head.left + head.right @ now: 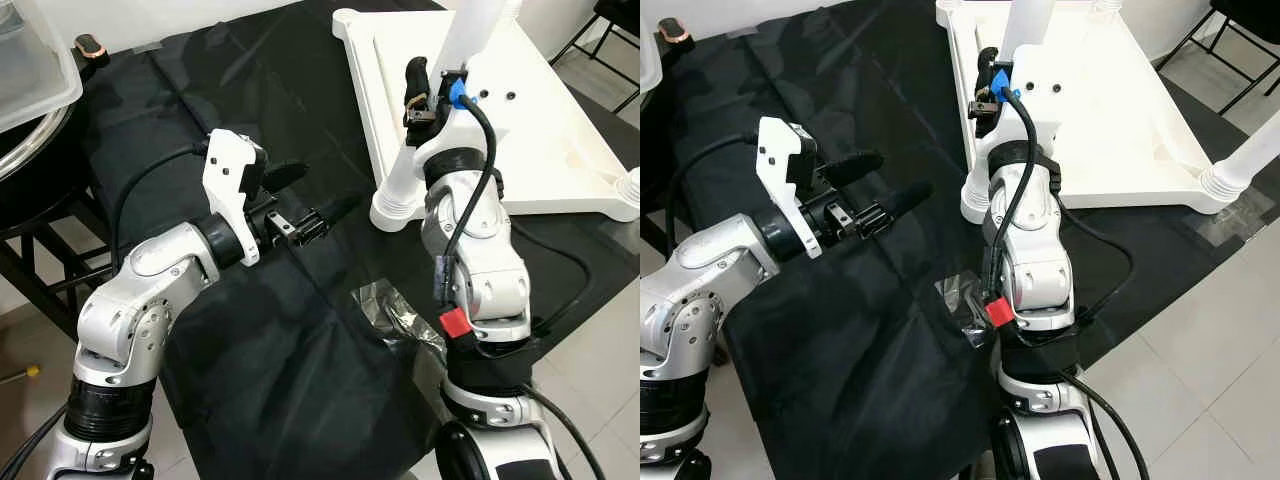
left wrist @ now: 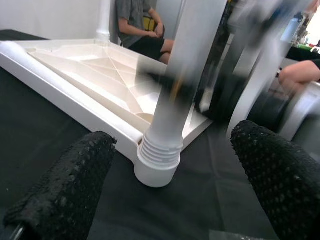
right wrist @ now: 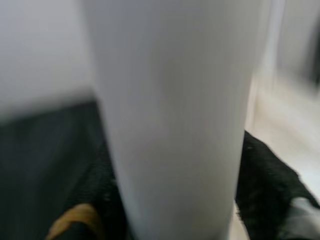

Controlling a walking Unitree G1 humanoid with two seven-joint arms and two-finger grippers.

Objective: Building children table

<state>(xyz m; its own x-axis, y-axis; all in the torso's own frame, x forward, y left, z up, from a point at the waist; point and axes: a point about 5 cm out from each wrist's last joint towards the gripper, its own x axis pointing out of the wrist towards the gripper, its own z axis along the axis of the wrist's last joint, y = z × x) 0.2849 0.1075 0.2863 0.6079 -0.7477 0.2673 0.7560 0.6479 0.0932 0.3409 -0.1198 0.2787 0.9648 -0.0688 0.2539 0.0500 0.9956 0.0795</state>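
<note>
Jaws of the right gripper (image 1: 428, 92) are open around the white round plastic table leg (image 1: 425, 140); in the right wrist view the leg's tube sits between both black fingers (image 3: 267, 172). Gripper is mid-shaft, above the ribbed collar (image 2: 159, 150) at the leg's foot end. That collar sits at the near corner of the white moulded plastic tabletop (image 1: 540, 110), which lies upside down on the black cloth covering the desk (image 1: 260, 340), ribbed underside facing up.

Left gripper (image 1: 318, 205) has its jaws spread wide, holding nothing, hovering over the cloth just beside the leg's base and aimed at the collar. Left wrist view confirms: both fingers (image 2: 65, 190) frame the collar with clear gaps either side.

Handling judgement: leg looks like a hollow rigid plastic tube, light, stiff, smooth and somewhat slippery. Textured finger pads should help, but a mid-shaft pinch could let it spin if torque is needed at the joint. Better hold for the left is low, near the collar, to steady it. Tabletop is also light and may slide on the cloth under side load.

A second leg collar (image 1: 630, 190) stands at the tabletop's far right corner. A crumpled clear plastic wrapper (image 1: 400, 315) lies on the cloth near the right arm. Seated persons (image 2: 142, 25) are visible beyond the tabletop.
</note>
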